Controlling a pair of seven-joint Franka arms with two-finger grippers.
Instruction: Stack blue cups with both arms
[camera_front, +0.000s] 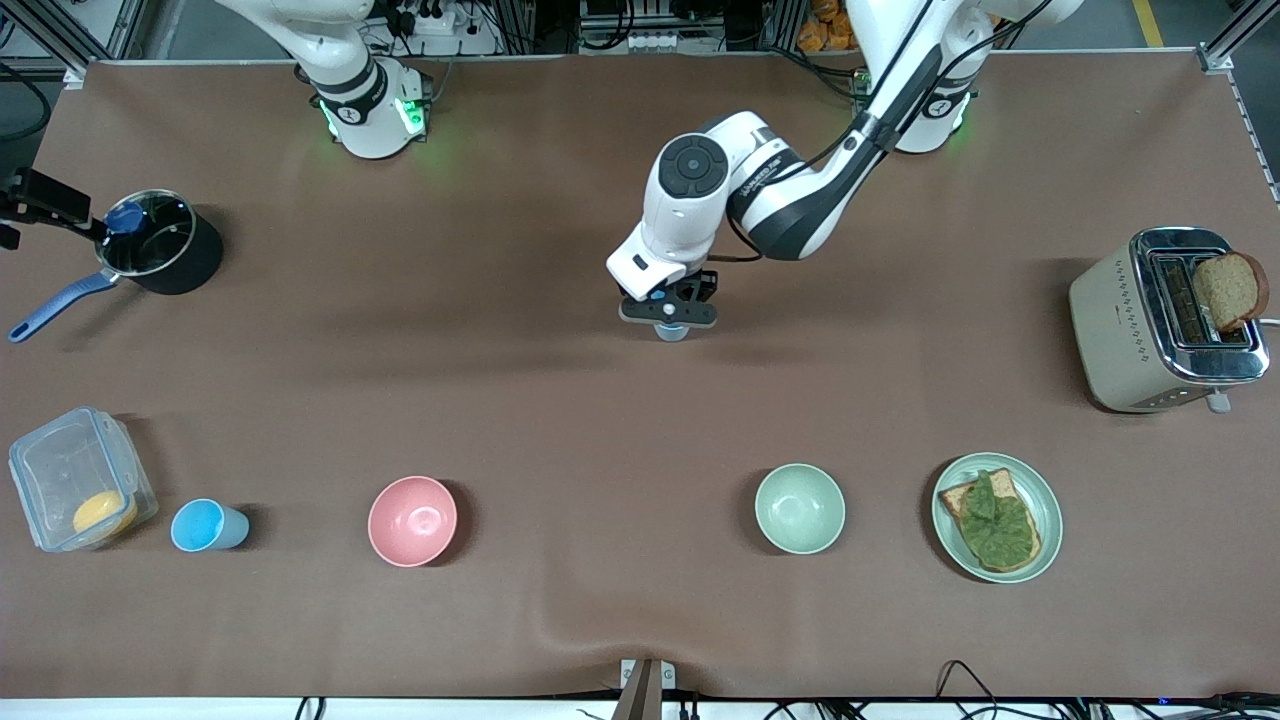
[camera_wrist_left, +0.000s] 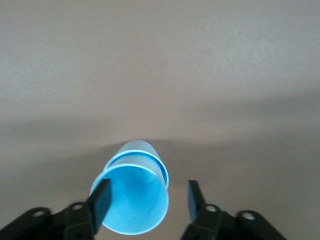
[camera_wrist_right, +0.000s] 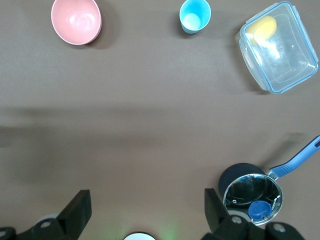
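Note:
A blue cup (camera_front: 672, 332) stands at the middle of the table, right under my left gripper (camera_front: 668, 312). In the left wrist view this cup (camera_wrist_left: 135, 200) sits between the open fingers of the left gripper (camera_wrist_left: 148, 195). One finger (camera_wrist_left: 102, 200) is at its rim and the other stands clear of it. A second blue rim (camera_wrist_left: 161, 167) shows just below its mouth; I cannot tell whether that is another cup. A sky-blue cup (camera_front: 208, 525) (camera_wrist_right: 195, 15) stands between the plastic box and the pink bowl. My right gripper (camera_wrist_right: 146, 200) is open, empty and high over the table.
A dark pot with a blue handle (camera_front: 160, 245) and a clear box holding something yellow (camera_front: 80, 490) are at the right arm's end. The pink bowl (camera_front: 412, 520), a green bowl (camera_front: 799, 508) and a plate of toast (camera_front: 997, 515) line the near edge. A toaster (camera_front: 1165, 315) stands at the left arm's end.

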